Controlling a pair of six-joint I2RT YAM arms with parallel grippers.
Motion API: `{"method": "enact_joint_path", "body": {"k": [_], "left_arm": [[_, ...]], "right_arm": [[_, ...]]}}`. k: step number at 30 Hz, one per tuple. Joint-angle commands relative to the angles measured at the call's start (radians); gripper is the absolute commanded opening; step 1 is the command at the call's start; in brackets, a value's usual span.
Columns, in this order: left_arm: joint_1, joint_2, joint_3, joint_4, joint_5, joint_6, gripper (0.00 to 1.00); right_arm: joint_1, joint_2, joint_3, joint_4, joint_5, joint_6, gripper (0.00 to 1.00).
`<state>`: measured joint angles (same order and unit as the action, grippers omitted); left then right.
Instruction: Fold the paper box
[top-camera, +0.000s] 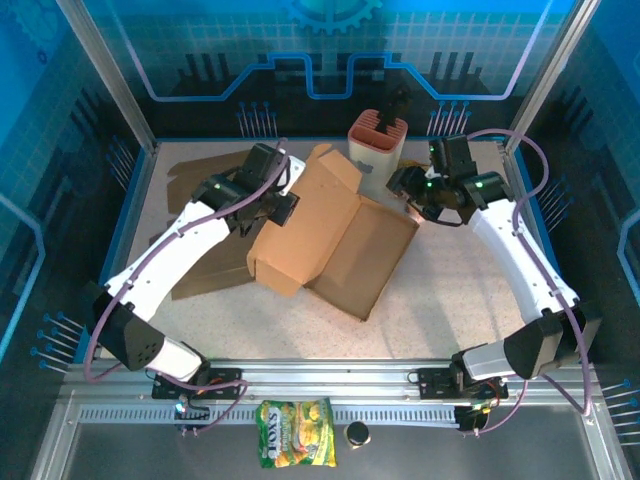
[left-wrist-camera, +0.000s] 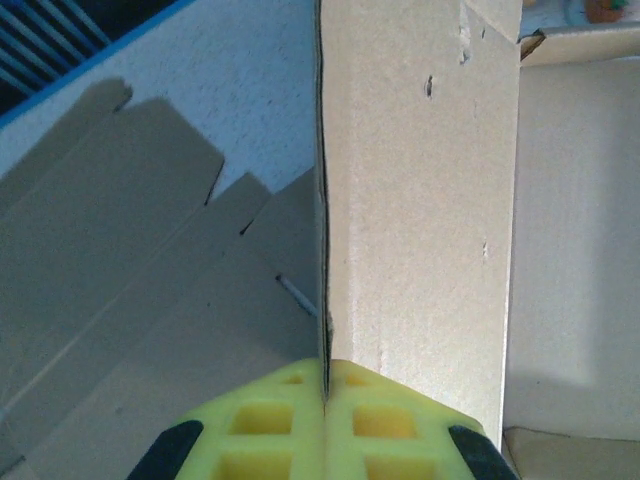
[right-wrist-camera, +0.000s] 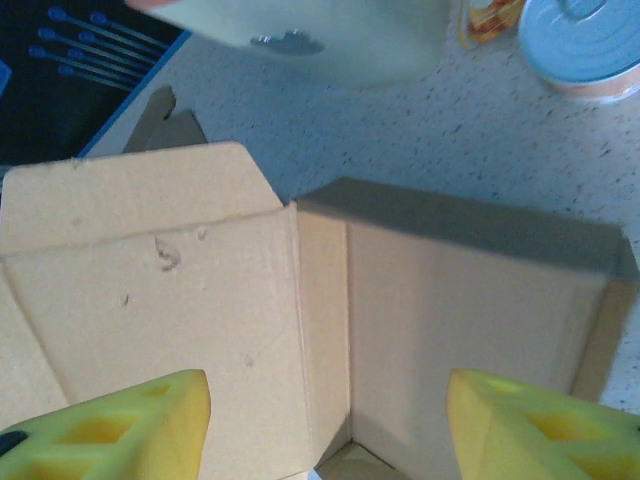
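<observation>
The paper box (top-camera: 330, 235) is brown cardboard, partly raised in the middle of the table, with its open tray toward the front right. My left gripper (top-camera: 285, 205) is at its left wall. In the left wrist view the yellow fingers (left-wrist-camera: 380, 420) are shut on the thin upright edge of the box wall (left-wrist-camera: 420, 200). My right gripper (top-camera: 405, 185) hovers over the box's back right corner. The right wrist view has its fingers (right-wrist-camera: 130, 425) spread wide above the box's inner corner (right-wrist-camera: 340, 330), touching nothing.
Flat cardboard sheets (top-camera: 200, 175) lie at the left, under and behind the left arm. A beige container (top-camera: 378, 140) holding dark tools stands behind the box. A can with a blue lid (right-wrist-camera: 585, 45) sits near it. A snack bag (top-camera: 296, 447) lies by the front rail.
</observation>
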<state>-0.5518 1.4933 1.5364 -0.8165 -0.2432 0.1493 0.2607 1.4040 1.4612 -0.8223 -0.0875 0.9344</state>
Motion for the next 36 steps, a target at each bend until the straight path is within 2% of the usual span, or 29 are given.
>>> {"method": "enact_joint_path", "body": {"k": [1, 7, 12, 18, 25, 29, 32, 36], "left_arm": [[-0.041, 0.012, 0.039, 0.099, -0.017, 0.14, 0.0], [-0.121, 0.046, 0.057, 0.186, -0.098, 0.308, 0.0], [-0.199, 0.111, 0.116, 0.214, -0.199, 0.457, 0.0], [-0.273, 0.182, 0.163, 0.235, -0.3, 0.608, 0.0], [-0.307, 0.204, 0.178, 0.251, -0.29, 0.671, 0.0], [-0.321, 0.209, 0.176, 0.252, -0.274, 0.691, 0.0], [-0.332, 0.208, 0.173, 0.252, -0.26, 0.707, 0.0], [-0.335, 0.214, 0.178, 0.245, -0.252, 0.729, 0.0]], "right_arm": [[-0.041, -0.033, -0.01, -0.008, -0.049, -0.041, 0.65], [-0.113, -0.027, -0.014, -0.01, -0.1, -0.029, 0.65], [-0.16, -0.022, -0.029, -0.013, -0.161, 0.072, 0.64], [-0.219, -0.047, -0.112, -0.018, -0.236, 0.365, 0.64], [-0.286, -0.157, -0.237, 0.018, -0.283, 0.724, 0.65], [-0.308, -0.206, -0.306, 0.084, -0.299, 0.861, 0.65], [-0.346, -0.181, -0.276, 0.093, -0.33, 0.796, 0.63], [-0.403, -0.126, -0.158, 0.016, -0.253, 0.4, 0.59]]}}
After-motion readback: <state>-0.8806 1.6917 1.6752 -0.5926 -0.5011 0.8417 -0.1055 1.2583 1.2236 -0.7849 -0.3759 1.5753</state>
